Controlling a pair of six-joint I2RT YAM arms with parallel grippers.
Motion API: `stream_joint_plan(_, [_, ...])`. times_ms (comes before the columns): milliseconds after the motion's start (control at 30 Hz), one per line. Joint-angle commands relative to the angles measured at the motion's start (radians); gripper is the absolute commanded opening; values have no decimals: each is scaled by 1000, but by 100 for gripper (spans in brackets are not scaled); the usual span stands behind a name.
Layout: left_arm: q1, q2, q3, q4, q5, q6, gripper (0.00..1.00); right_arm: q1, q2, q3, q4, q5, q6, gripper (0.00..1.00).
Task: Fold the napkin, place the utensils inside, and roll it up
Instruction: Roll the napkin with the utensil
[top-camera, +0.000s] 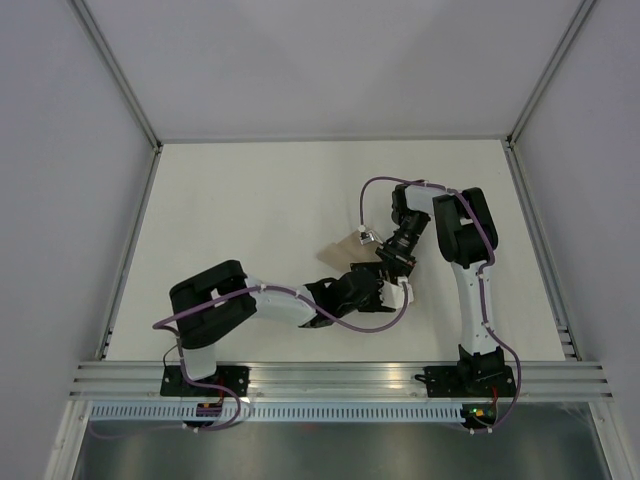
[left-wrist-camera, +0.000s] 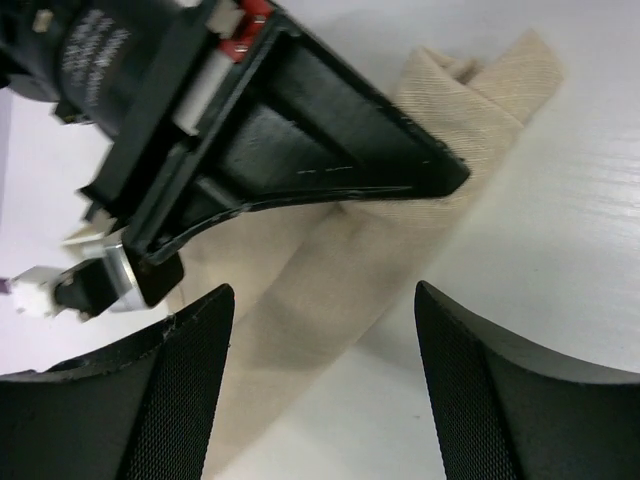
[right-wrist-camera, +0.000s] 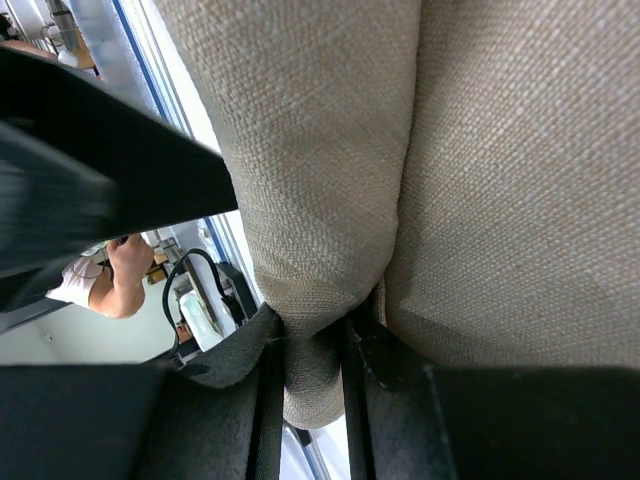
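Note:
The beige napkin (top-camera: 345, 246) is folded into a strip on the white table, mostly hidden under both grippers in the top view. In the left wrist view the napkin (left-wrist-camera: 330, 270) runs diagonally as a folded band between my open left gripper (left-wrist-camera: 321, 300) fingers, which do not touch it. My right gripper (left-wrist-camera: 330, 150) reaches across it from above. In the right wrist view my right gripper (right-wrist-camera: 312, 350) is shut on a fold of the napkin (right-wrist-camera: 330, 150). In the top view the left gripper (top-camera: 375, 287) and right gripper (top-camera: 396, 262) meet at the table's middle. The pink fork is hidden.
The white table (top-camera: 250, 210) is walled at the left, back and right. An aluminium rail (top-camera: 340, 380) runs along the near edge by the arm bases. A purple cable (top-camera: 375, 185) loops off the right arm.

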Motion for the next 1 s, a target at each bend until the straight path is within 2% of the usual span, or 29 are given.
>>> stream_joint_plan(0, [-14,58,47,2,14,99,77,-13,54,13,114,145,-54,20])
stream_joint_plan(233, [-8,138,110,-64,45,102,75,-19,56,19,114,145,-60,20])
stream_joint_plan(433, [26,176,191,-244,141,46,52,-19,48,20,115,137,-70,20])
stream_joint_plan(467, [34,187,202,-297,170,39,43,-19,47,20,112,132,-73,20])
stream_joint_plan(533, [38,199,230,-336,197,19,36,-19,48,25,115,129,-74,22])
stream_joint_plan(567, [43,208,237,-349,224,12,29,-19,48,26,118,126,-74,22])
stream_joint_plan(733, [57,244,299,-481,319,-33,16,-20,31,28,137,108,-67,31])
stream_joint_plan(900, [80,271,334,-541,427,-86,2,-20,7,28,155,86,-51,41])
stream_joint_plan(967, [95,276,345,-570,473,-100,2,-20,-13,25,171,76,-39,48])
